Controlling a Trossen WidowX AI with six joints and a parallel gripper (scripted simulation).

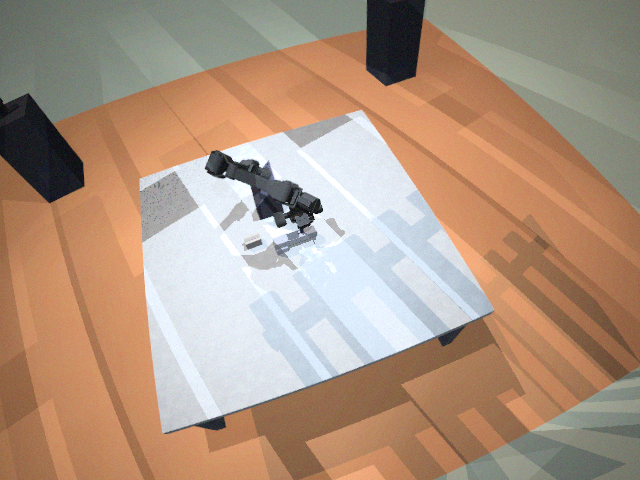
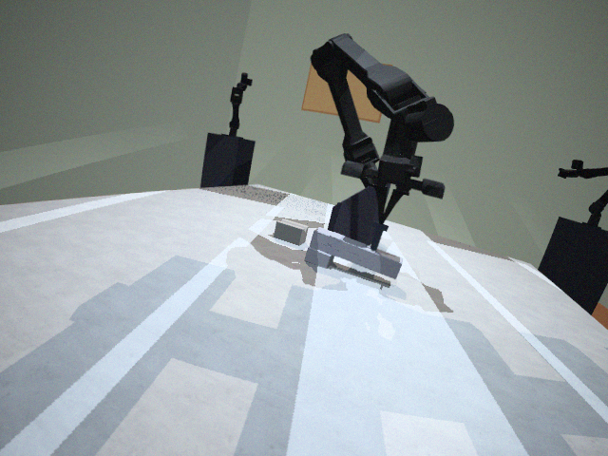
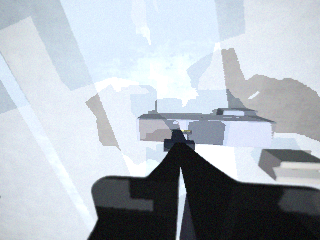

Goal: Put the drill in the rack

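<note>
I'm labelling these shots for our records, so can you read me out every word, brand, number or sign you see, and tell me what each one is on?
None that can be read.
The gripper: no lettering shows.
The long grey block under its tips: no readable marking.
The small block beside it: no readable marking.
</note>
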